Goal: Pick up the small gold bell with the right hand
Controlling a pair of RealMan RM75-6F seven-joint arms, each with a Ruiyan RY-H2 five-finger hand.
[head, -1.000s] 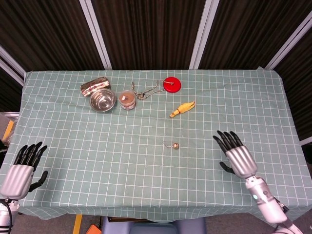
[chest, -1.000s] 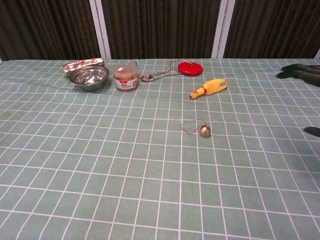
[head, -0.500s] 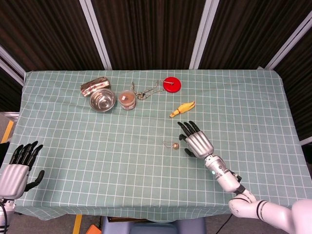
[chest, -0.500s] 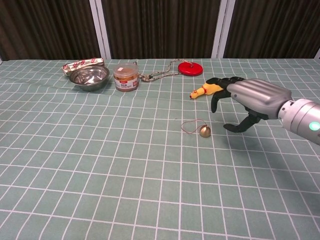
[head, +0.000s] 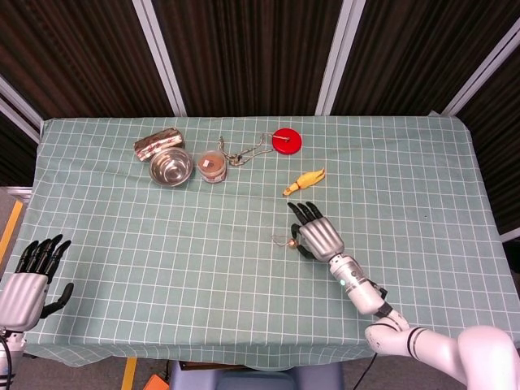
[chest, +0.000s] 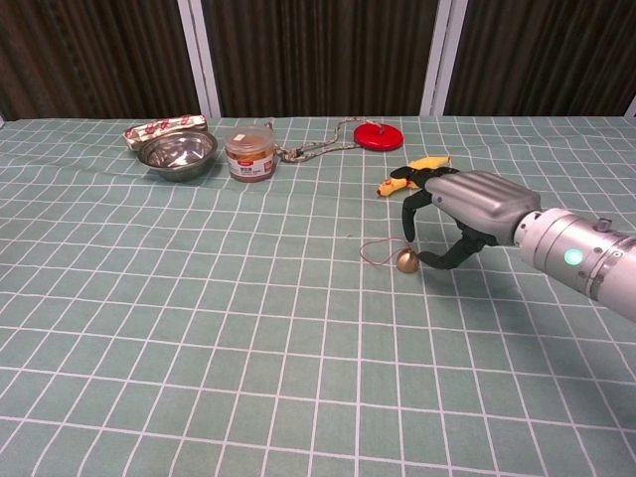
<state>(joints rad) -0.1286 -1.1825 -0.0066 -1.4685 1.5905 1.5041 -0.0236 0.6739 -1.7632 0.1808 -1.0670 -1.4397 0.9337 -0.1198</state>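
Observation:
The small gold bell (chest: 406, 260) with a thin wire loop lies on the green checked cloth near the table's middle; in the head view the bell (head: 291, 242) peeks out at the left edge of my right hand. My right hand (chest: 460, 207) (head: 315, 233) hovers just right of and above the bell, fingers spread and curved down, thumb close beside the bell. Nothing is held in it. My left hand (head: 31, 277) hangs open at the table's front left corner, seen only in the head view.
A yellow rubber chicken (chest: 415, 172) lies just behind my right hand. At the back stand a red disc (chest: 378, 135) with a chain, a jar (chest: 248, 152), a steel bowl (chest: 177, 153) and a wrapped packet (chest: 159, 128).
My right hand has swept from the table's right side leftward to the bell, now with its thumb right beside it. The left hand has barely moved.

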